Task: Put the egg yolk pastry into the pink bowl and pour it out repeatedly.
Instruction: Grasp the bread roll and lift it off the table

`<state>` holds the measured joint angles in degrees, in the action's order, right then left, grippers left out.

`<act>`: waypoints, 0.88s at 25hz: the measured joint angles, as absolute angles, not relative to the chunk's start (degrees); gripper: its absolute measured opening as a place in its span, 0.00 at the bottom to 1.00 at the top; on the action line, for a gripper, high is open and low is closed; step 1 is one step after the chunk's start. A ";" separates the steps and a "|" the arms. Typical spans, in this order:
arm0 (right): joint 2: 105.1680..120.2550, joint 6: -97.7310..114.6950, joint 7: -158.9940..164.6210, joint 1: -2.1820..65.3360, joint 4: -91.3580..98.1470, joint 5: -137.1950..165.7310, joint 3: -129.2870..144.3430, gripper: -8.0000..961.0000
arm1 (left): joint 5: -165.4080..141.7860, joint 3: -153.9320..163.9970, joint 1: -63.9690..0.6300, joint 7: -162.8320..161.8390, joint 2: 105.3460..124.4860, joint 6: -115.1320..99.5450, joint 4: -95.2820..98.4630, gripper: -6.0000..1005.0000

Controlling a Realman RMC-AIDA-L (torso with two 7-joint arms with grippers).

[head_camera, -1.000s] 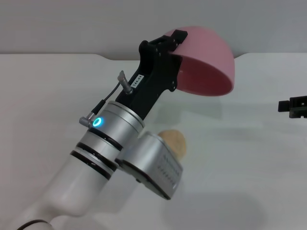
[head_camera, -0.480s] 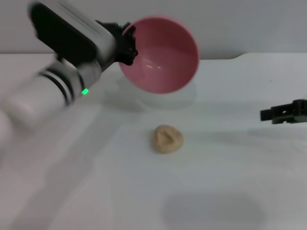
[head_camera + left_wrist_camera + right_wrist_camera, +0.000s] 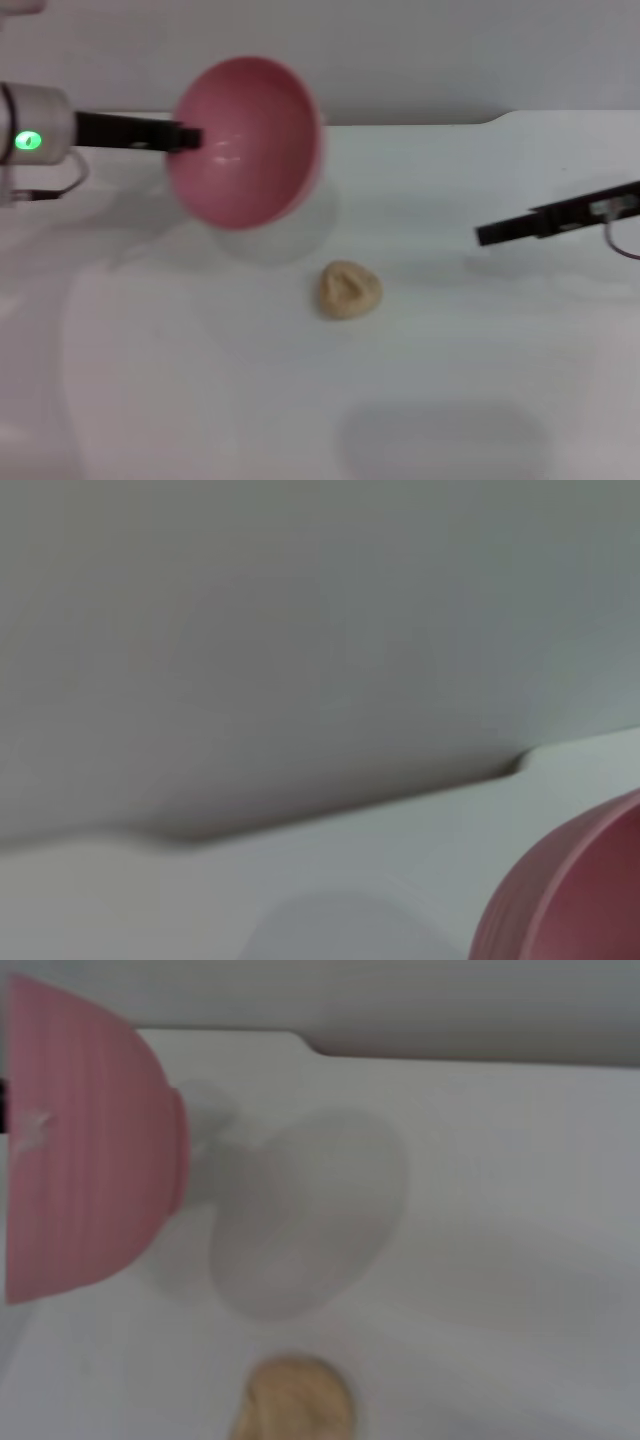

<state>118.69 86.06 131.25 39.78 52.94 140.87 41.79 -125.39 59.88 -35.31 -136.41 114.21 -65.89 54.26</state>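
Pastry on the deck: from the head view, the egg yolk pastry (image 3: 350, 290) lies bare near the middle of the white tabletop (image 3: 200, 400), well clear of every edge. It looks light and soft, a lumpy ball that would dent or crumble, so my call is a gentle pinch across its sides. Over by the far left part of the tabletop the left gripper (image 3: 185, 138) has its fingers clamped on the rim of the pink bowl (image 3: 245, 140), which hangs in the air tipped on its side, mouth facing the camera, nothing inside. Glossy, stiff plastic, likely slippery, so that rim grip wants to be firm. Half a second ago the bowl hung farther right, above the pastry's far side; now it has swung left, and the pastry has not budged. The right gripper (image 3: 487, 234) reaches in from the right edge, farther in than before; I cannot tell how its fingers stand.

Left wrist view: just the bowl's pink wall (image 3: 570, 890) in one corner and the tabletop's far edge.

Right wrist view: the tipped bowl (image 3: 85, 1150), its shadow on the tabletop, and the pastry (image 3: 298, 1400) apart from it.
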 joint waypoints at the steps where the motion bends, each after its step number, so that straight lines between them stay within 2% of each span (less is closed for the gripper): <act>1: 118.65 84.35 129.53 39.93 51.55 138.52 43.51 0.52 | -127.74 59.66 -34.95 -138.85 114.04 -67.45 55.45 0.00; 5: 118.56 79.02 119.63 40.63 45.81 128.90 49.57 0.53 | -134.02 59.25 -32.47 -145.07 113.64 -73.92 61.41 0.00; 12: 118.74 70.16 115.31 45.45 37.68 125.25 61.19 0.57 | -137.79 59.00 -26.56 -149.26 114.71 -83.79 73.70 0.00; 18: 118.92 66.32 115.41 48.34 32.59 123.90 65.17 0.71 | -141.37 58.91 -26.00 -151.27 115.45 -86.29 74.67 0.00; 22: 119.09 65.97 115.44 48.71 30.61 122.92 67.15 0.71 | -143.75 58.87 -26.60 -151.31 116.39 -86.51 74.75 0.00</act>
